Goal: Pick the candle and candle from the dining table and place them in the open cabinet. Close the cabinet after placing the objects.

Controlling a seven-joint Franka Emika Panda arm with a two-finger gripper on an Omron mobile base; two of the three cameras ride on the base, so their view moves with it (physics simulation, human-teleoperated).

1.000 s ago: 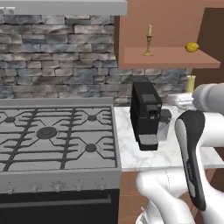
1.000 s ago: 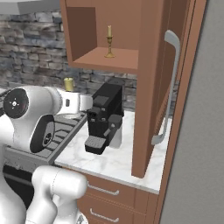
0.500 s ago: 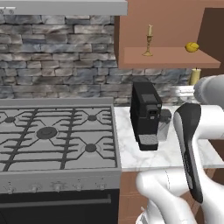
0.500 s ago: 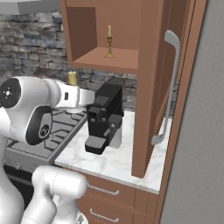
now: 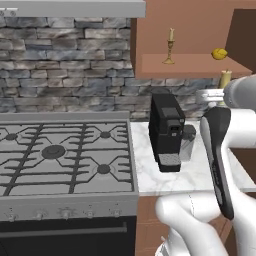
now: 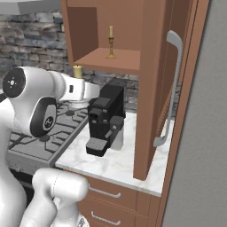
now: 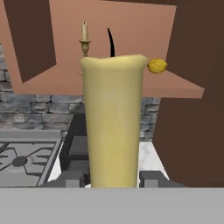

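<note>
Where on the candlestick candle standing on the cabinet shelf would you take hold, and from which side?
Grip the brass candlestick at its slim stem, below the candle and above the flared foot. Come in level from the cabinet's open front: it stands upright, walls enclose the other sides, and the stem looks narrow enough to pinch.

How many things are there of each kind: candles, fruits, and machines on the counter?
Candles: 2, the candle on the brass candlestick standing on the cabinet shelf, and the stubby candle held in the gripper.
Yellow fruits: 1, a lemon on the same shelf.
Machines: 1, a black coffee machine on the marble counter.
Total: 4
</note>
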